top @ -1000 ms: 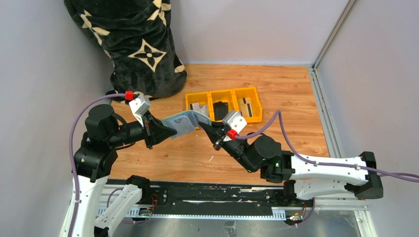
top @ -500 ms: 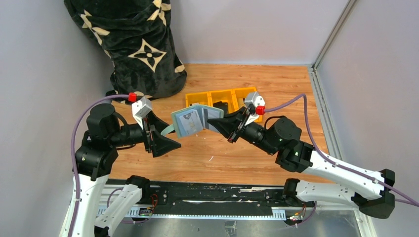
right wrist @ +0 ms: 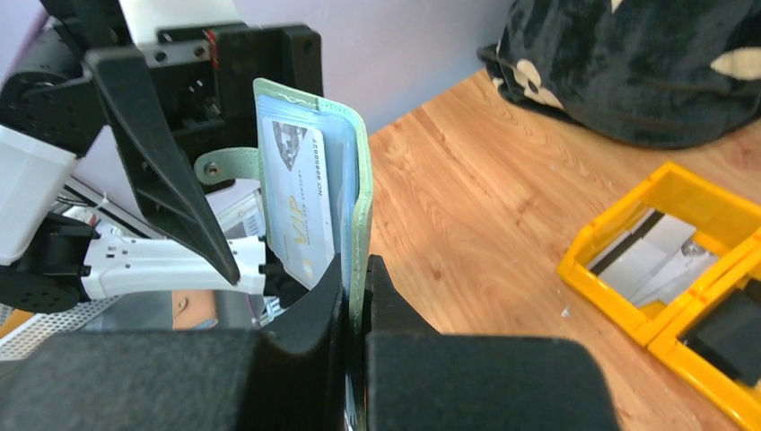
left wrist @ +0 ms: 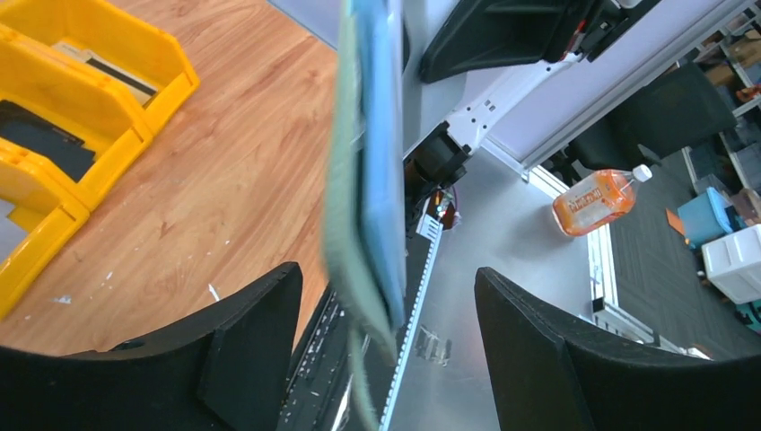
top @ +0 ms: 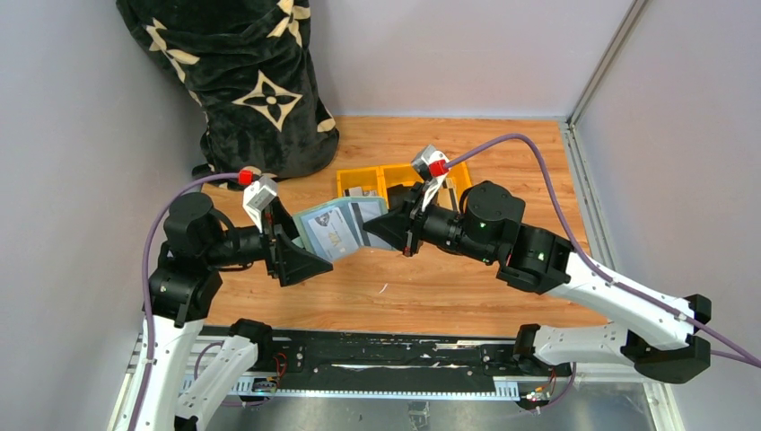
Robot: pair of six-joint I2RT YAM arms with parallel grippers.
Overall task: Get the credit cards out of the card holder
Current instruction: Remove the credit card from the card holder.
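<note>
The sage-green card holder [top: 330, 230] hangs open above the table between the two arms. My right gripper [top: 375, 230] is shut on its right edge; in the right wrist view the green cover [right wrist: 361, 193] stands clamped edge-on between the jaws. A white credit card [right wrist: 301, 205] marked VIP sits in a clear sleeve inside. My left gripper [top: 310, 248] is open just left of the holder. In the left wrist view the holder [left wrist: 366, 180] hangs between the spread fingers [left wrist: 256, 337] without touching either one.
A yellow three-compartment tray [top: 344, 182] lies behind the holder, partly hidden by the right arm. It holds grey cards [right wrist: 642, 256] and a black item [right wrist: 731, 332]. A black patterned bag [top: 242, 81] stands at the back left. Walls close both sides.
My left gripper has opened, let go of the card holder and stayed close to it. The right arm has turned its gripper almost on the spot, carrying the holder alone.
</note>
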